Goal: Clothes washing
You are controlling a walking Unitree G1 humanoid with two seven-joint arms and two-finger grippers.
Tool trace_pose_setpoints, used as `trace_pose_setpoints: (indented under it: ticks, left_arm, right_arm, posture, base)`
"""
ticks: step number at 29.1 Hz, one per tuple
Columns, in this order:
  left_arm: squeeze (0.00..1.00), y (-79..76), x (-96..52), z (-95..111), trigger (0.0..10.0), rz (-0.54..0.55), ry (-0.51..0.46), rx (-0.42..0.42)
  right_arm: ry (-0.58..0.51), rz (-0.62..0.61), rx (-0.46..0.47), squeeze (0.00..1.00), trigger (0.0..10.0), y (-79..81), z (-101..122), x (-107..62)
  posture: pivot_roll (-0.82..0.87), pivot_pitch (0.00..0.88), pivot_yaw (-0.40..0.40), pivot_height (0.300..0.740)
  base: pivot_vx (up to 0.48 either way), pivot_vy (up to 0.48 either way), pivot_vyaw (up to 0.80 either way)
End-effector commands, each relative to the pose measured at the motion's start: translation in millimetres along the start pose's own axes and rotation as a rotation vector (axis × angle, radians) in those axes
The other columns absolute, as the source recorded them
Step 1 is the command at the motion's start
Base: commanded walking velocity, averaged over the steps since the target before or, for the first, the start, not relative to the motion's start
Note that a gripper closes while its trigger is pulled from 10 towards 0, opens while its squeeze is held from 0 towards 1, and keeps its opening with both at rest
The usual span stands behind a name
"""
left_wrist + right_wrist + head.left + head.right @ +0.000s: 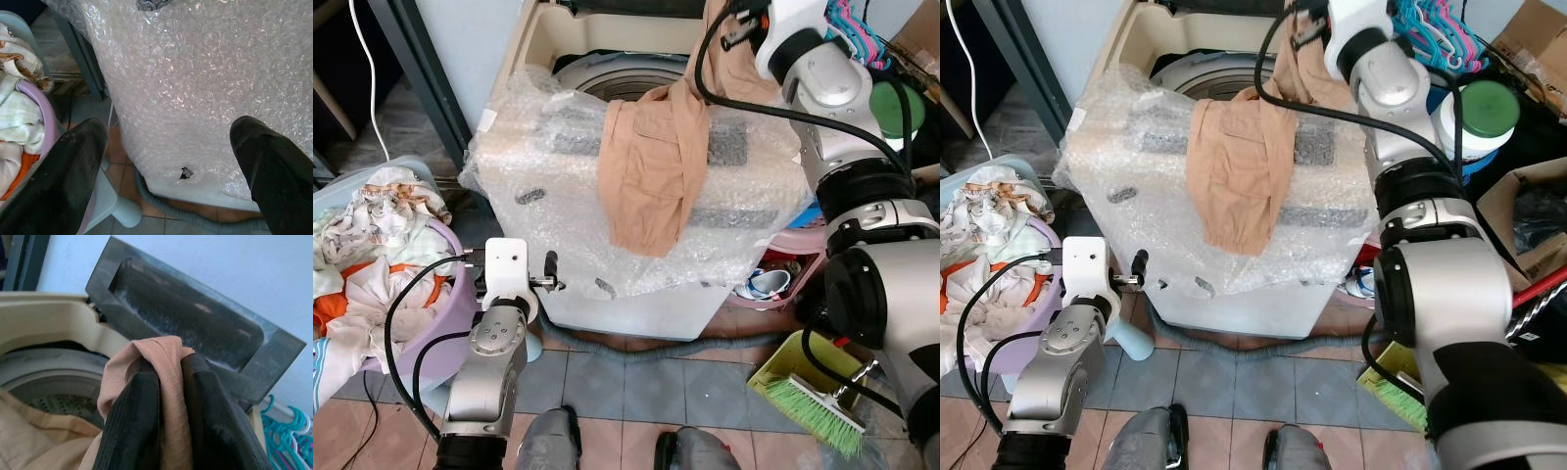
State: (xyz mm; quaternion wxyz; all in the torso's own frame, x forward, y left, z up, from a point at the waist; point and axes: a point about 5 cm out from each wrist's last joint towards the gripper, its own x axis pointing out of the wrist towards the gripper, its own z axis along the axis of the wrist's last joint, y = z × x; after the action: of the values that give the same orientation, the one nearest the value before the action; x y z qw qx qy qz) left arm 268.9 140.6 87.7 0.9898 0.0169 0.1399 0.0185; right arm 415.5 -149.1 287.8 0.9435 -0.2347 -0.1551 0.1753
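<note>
You are facing a bubble-wrapped beige top-loading washing machine, with a lilac laundry basket of clothes at near left and a green broom at near right. Your right gripper is clamping the tan cotton trousers above the far drum, their legs draping over the front. Your left gripper is hanging spread apart, low by the machine's front.

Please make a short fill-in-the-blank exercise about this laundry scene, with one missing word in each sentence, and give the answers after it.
1. The right gripper has its jaws closed on a tan ____ above the drum.
2. The front of the washing machine is covered with bubble ____.
3. The left gripper hangs with its jaws ____ in front of the machine.
4. The purple basket of laundry stands on the robot's ____ side.

Missing words: garment; wrap; open; left
</note>
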Motion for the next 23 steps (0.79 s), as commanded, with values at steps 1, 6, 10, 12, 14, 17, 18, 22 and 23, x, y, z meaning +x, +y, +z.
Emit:
trace_pose_setpoints:
  ticks: [1, 6, 10, 12, 14, 17, 18, 22, 23]
  left_arm:
    - [0.00, -4.1, -3.5, -4, 10.0, -0.007, 0.013, 0.001]
    - [0.00, -13.7, -1.9, -6, 10.0, -0.052, 0.018, 0.006]
    - [0.00, -5.9, 3.5, -3, 10.0, -0.025, 0.009, 0.006]
    - [0.00, -3.1, 2.7, -5, 10.0, -0.012, 0.015, 0.005]
    - [0.00, -5.3, -1.1, -7, 10.0, -0.025, 0.024, 0.008]
    - [0.00, -8.4, -2.5, -9, 10.0, -0.047, 0.030, 0.016]
    - [0.00, -9.7, -2.6, -7, 10.0, -0.057, 0.029, 0.022]
    - [0.00, -8.1, -0.4, -4, 10.0, -0.058, 0.021, 0.027]
    - [0.00, -7.1, 0.2, -3, 10.0, -0.056, 0.020, 0.029]
  right_arm:
    - [0.057, 0.050, -0.033, 1.00, 10.0, 1.9, -17, -7.9]
    - [0.070, 0.136, -0.016, 1.00, 10.0, 3.8, -47, -37.6]
    - [-0.027, 0.217, 0.071, 1.00, 10.0, 12.7, -42, -56.7]
    - [-0.068, 0.255, 0.122, 1.00, 10.0, 19.0, -37, -64.2]
    - [-0.093, 0.334, 0.172, 1.00, 10.0, 34.9, -33, -75.0]
    - [-0.086, 0.343, 0.154, 1.00, 10.0, 44.6, -35, -80.7]
    - [-0.073, 0.336, 0.151, 1.00, 10.0, 50.9, -36, -82.8]
    - [0.006, 0.283, 0.084, 1.00, 10.0, 63.0, -42, -80.4]
    - [0.064, 0.239, 0.078, 1.00, 10.0, 68.3, -49, -79.6]
  posture:
    - [0.00, 0.111, -0.011, 0.740]
    - [-0.03, 0.116, -0.007, 0.740]
    - [-0.03, 0.124, -0.016, 0.740]
    - [-0.03, 0.125, -0.014, 0.740]
    - [-0.02, 0.128, 0.004, 0.740]
    - [-0.02, 0.129, 0.014, 0.740]
    - [-0.02, 0.128, 0.022, 0.740]
    - [-0.01, 0.125, 0.027, 0.740]
    - [0.00, 0.123, 0.025, 0.740]
  base:
    - [0.000, 0.000, 0.00]
    - [0.000, 0.000, 0.00]
    - [0.000, 0.000, 0.00]
    - [0.000, 0.000, 0.00]
    - [0.000, 0.000, 0.00]
    - [0.000, 0.000, 0.00]
    - [0.000, 0.000, 0.00]
    - [0.000, 0.000, 0.00]
    - [0.000, 0.000, 0.00]
